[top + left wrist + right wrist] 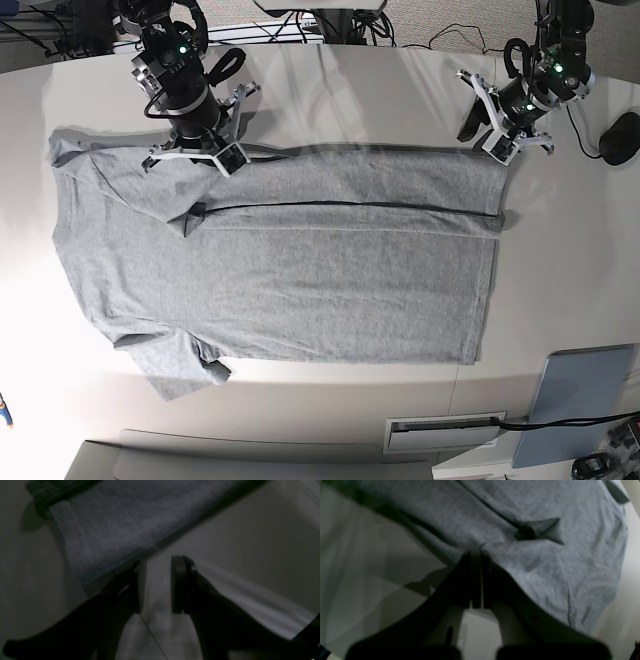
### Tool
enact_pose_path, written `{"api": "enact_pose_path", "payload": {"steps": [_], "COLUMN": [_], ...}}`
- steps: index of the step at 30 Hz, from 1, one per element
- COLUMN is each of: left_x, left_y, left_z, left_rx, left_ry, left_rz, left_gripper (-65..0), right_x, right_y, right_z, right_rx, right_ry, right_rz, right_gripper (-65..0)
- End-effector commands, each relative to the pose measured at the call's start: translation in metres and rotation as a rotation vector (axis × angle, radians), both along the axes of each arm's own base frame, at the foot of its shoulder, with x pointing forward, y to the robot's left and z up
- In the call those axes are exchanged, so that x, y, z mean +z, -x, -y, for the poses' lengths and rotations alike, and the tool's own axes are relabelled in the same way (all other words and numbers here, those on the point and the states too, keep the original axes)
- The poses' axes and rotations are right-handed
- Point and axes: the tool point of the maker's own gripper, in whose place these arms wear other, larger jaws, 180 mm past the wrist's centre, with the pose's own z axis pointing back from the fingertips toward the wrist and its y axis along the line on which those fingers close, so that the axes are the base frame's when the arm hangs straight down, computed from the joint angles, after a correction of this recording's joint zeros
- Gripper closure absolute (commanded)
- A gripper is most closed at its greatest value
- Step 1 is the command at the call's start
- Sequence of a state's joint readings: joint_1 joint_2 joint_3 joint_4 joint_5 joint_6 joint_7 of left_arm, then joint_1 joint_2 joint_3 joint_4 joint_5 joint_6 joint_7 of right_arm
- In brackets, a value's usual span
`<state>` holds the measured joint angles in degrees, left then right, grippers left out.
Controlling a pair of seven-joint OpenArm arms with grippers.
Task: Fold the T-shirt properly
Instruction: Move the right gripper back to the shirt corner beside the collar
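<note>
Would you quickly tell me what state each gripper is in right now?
Left gripper: open, holding nothing, beside the T-shirt edge.
Right gripper: nearly shut, holding nothing, above the T-shirt.

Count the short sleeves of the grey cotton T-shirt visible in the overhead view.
2. One sleeve lies at the left end near the right gripper; the other sleeve sticks out at the lower left, its edge curled. None seems hidden.
</note>
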<state>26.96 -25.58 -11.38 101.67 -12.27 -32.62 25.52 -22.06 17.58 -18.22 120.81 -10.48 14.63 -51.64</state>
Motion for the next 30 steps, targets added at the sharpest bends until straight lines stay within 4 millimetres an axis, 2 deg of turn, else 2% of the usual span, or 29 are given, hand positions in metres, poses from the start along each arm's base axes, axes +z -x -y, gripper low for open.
{"api": "enact_pose_path", "payload": {"steps": [1,3,5,12,14,15,19,22,24,27,30], "left_x": [0.01,0.01,0.01,0.011,0.016,0.019,0.033,0.043,0.049,0.046,0.037], "left_y": [-0.007,-0.007,-0.007,-0.008,-0.012,-0.016,-0.034,-0.047,-0.056,-0.068,-0.082], "left_z": [-0.002,-0.002,-0.002,-0.001,0.001,0.001,0.0,0.001,0.003,0.0,-0.006], "left_rx": [-0.003,-0.003,-0.003,-0.003,0.0,0.021,0.092,0.094,0.102,0.15,0.257], "left_ry": [0.005,0.005,0.005,0.009,0.029,0.049,0.116,0.13,0.154,0.178,0.225], "left_rz": [0.038,0.037,0.037,0.043,0.071,0.088,0.133,0.167,0.182,0.171,0.157], "left_gripper": [-15.3,-15.3,-15.3,-15.3,-15.2,-14.2,0.0,0.0,0.0,0.0,0.0], "right_x": [0.01,0.01,0.01,0.013,0.023,0.029,0.045,0.052,0.049,0.032,0.013], "right_y": [-0.006,-0.006,-0.006,-0.007,-0.011,-0.014,-0.024,-0.025,-0.024,-0.021,-0.018], "right_z": [-0.002,-0.001,-0.001,-0.001,0.003,0.008,0.049,0.09,0.115,0.142,0.158], "right_rx": [0.006,0.006,0.006,0.002,-0.03,-0.053,-0.173,-0.275,-0.345,-0.404,-0.431], "right_ry": [-0.008,-0.008,-0.009,-0.01,-0.012,-0.002,0.066,0.109,0.086,0.025,-0.013], "right_rz": [0.042,0.042,0.042,0.049,0.086,0.113,0.179,0.205,0.2,0.158,0.116], "right_gripper": [-3.4,-13.6,-19.4,-19.8,-19.1,-16.6,0.0,0.0,0.0,0.0,0.0]}}
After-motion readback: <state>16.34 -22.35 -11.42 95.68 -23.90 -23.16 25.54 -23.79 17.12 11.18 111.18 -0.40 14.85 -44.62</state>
